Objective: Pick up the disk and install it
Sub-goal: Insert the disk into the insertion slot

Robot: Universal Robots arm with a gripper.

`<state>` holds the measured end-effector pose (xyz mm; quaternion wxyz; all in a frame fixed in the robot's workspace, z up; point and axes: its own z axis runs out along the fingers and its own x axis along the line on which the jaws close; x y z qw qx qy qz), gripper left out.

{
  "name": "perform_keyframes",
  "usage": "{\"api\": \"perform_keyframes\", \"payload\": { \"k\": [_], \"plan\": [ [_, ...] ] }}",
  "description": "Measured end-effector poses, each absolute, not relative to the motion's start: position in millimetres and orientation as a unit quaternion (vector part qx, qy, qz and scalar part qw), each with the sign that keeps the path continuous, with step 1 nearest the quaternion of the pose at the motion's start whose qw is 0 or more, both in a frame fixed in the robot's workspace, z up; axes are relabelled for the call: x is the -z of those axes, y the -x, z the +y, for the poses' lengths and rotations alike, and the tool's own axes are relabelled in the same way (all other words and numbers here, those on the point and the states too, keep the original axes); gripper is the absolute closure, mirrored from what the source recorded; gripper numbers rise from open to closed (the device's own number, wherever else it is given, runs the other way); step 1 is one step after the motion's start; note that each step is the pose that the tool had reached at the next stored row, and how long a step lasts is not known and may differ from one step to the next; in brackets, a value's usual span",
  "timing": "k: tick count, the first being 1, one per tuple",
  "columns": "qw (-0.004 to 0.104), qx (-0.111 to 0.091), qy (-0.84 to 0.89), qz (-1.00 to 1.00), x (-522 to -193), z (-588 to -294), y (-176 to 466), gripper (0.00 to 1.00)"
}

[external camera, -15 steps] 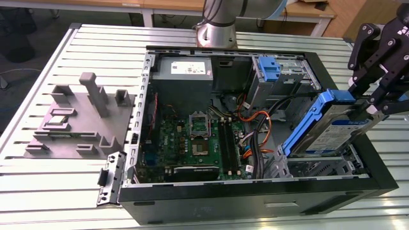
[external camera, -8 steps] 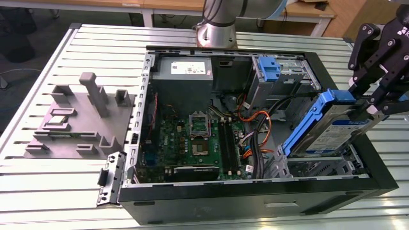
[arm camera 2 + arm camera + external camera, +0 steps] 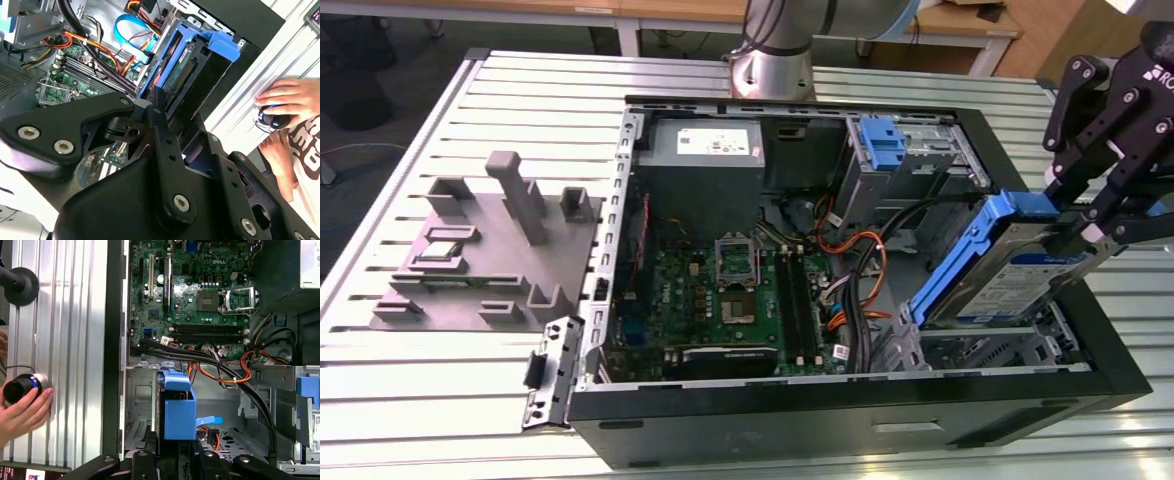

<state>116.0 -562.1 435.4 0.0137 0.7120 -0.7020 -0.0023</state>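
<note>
The disk [image 3: 1017,283] is a silver drive with a blue-and-white label and blue rails. It hangs tilted over the drive bay at the exterior view's right end of the open computer case [image 3: 854,415]. My gripper [image 3: 1078,220], black with linked fingers, is shut on its raised end. In the second wrist view the disk [image 3: 186,64] sits just beyond the black fingers [image 3: 158,111], its blue rail wrapping the far end. In the first wrist view the disk's blue rail [image 3: 178,411] stands edge-on above the bay floor, with the gripper [image 3: 170,460] below it.
Inside the case are the motherboard [image 3: 734,290], a grey power-supply box [image 3: 707,142], orange and black cables [image 3: 861,262] and a blue bracket [image 3: 886,146] in the upper bay. A grey fixture [image 3: 480,250] stands on the slatted table. A person's hand [image 3: 22,412] grips a black knob beside the case.
</note>
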Motion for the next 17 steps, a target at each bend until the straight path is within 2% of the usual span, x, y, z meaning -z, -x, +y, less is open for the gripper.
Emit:
{"api": "perform_keyframes", "payload": {
  "k": [17],
  "plan": [
    [0.013,0.001,-0.712,-0.702,-416,-562,-115,0.65]
  ]
}}
